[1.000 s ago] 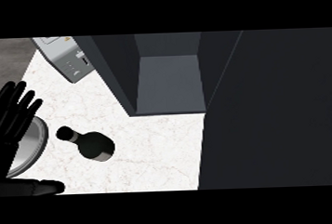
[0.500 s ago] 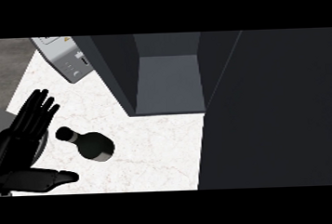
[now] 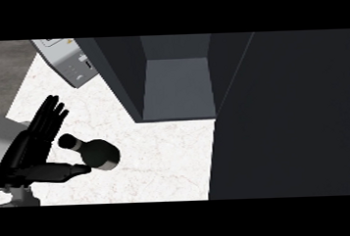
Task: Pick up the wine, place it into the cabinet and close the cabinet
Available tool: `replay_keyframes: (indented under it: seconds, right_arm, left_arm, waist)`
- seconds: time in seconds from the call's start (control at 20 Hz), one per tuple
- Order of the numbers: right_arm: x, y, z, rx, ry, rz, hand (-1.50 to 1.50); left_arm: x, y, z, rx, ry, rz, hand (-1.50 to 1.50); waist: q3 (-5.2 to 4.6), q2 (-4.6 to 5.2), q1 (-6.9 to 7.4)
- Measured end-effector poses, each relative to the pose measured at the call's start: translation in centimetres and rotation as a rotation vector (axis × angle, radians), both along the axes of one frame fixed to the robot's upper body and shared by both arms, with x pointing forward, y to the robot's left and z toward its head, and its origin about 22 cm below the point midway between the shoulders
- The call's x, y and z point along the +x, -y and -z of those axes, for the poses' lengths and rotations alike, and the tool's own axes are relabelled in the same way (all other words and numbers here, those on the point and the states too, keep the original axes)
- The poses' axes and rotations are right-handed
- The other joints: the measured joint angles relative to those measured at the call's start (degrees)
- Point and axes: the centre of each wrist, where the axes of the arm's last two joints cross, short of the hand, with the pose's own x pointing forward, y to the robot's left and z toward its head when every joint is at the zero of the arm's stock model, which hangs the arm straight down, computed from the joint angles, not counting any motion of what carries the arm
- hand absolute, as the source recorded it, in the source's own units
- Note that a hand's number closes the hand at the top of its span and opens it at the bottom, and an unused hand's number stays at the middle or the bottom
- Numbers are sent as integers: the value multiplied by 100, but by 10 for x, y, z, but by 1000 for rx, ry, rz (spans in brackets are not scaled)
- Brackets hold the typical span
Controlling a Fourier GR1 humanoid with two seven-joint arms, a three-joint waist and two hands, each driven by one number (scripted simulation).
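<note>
The wine bottle (image 3: pixel 99 153) stands on the white marble counter (image 3: pixel 165 159), seen from above as a dark round body with a dark cap toward the upper left. My left hand (image 3: pixel 25 153) is right beside it on the left, open, its fingers straight and pointing up the view. The thumb (image 3: pixel 62 171) stretches toward the bottle's lower side; whether it touches is unclear. The cabinet (image 3: pixel 178 85) stands open behind the bottle, its grey inside bare. Its dark door (image 3: pixel 287 116) fills the right of the view. My right hand does not show.
A grey appliance (image 3: pixel 69 61) with a small control panel sits at the counter's back left, next to the cabinet's left wall. The counter's left edge runs close behind my left hand, with a darker floor (image 3: pixel 6 67) beyond it.
My left hand has moved right, from the counter's left edge to the bottle's side, and its thumb now reaches under the bottle. The bottle and cabinet have not moved.
</note>
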Motion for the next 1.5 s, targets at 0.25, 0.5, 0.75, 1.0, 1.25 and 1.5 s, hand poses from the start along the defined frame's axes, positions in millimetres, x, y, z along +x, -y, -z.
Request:
replay_keyframes:
  seconds: [0.25,0.5,0.75,1.0,1.25,1.5]
  right_arm:
    - [-1,1,1,-3,-1,0,-150]
    - [0,2,0,-13,4,10,-150]
    - [-1,3,1,-21,3,9,-150]
    - [-2,2,2,-11,3,4,-150]
    - [-3,4,3,-14,9,11,-150]
    - [-2,1,2,-8,5,2,-150]
  left_arm:
    - [9,-4,20,5,-29,-3,-150]
    - [8,-8,42,2,-59,4,-150]
    - [8,-12,67,-15,-80,37,-150]
    - [1,-10,91,-29,-93,56,-150]
    - [-2,-2,115,-26,-102,62,-150]
    - [0,3,126,-85,-107,52,-150]
  waist:
    - [0,-2,-13]
    - [1,-3,-1]
    - [-1,-1,-17]
    - [-1,-5,-11]
    - [-1,-1,-14]
    - [-1,-4,-1]
